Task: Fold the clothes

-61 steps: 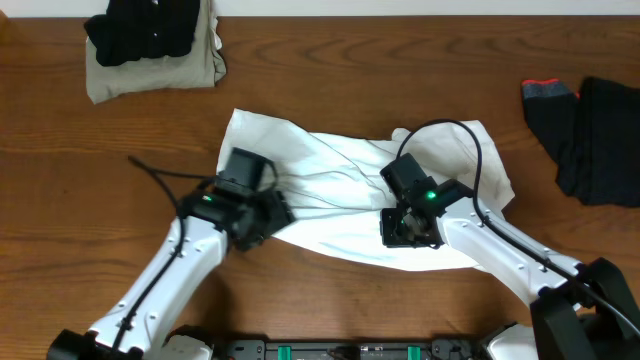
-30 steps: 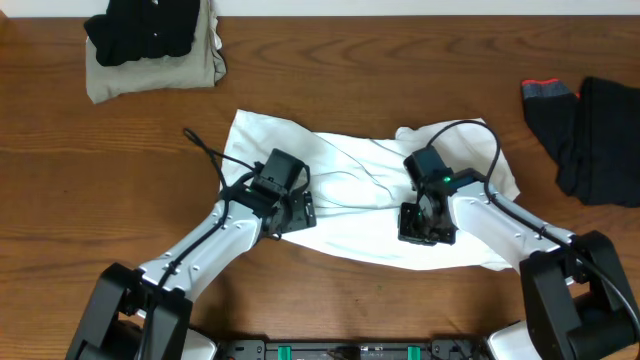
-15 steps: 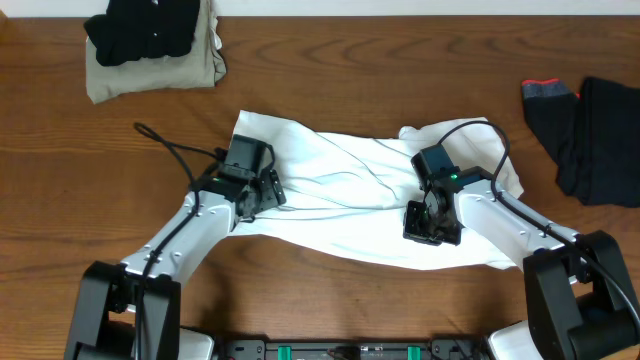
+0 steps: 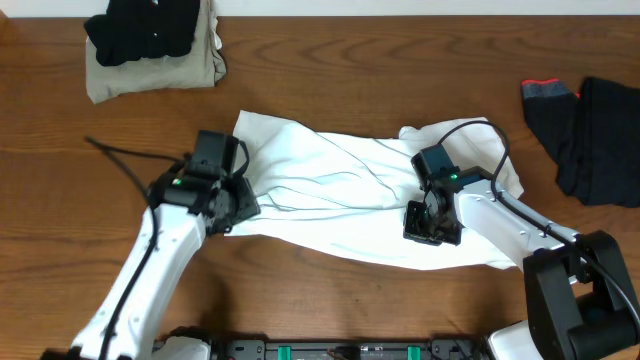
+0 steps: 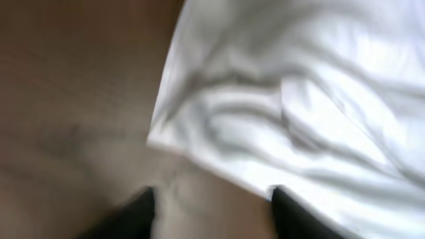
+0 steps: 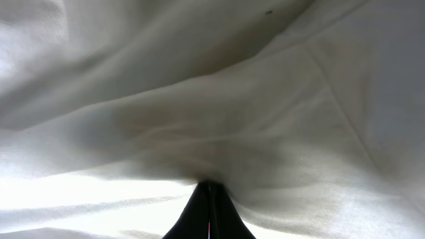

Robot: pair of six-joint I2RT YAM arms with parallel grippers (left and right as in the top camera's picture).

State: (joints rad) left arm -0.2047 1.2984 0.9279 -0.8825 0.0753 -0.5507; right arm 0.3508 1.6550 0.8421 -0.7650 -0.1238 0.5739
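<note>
Now left end effector (image 4: 233,203) has moved left along white shirt (image 4: 340,210)

Pretty clearly a robotics lab bench, not somebody's home. Two white arms, the left arm (image 4: 165,255) and the right arm (image 4: 500,225), are mounted by a black base rail (image 4: 330,351) at the edge of a wood-grain table (image 4: 400,80), with a loose cable (image 4: 120,158) draped over it. A white shirt (image 4: 340,195) is spread mid-table, and other clothes are laid out like test samples: a khaki-and-black pile (image 4: 150,50) and black garments (image 4: 595,130).
</note>
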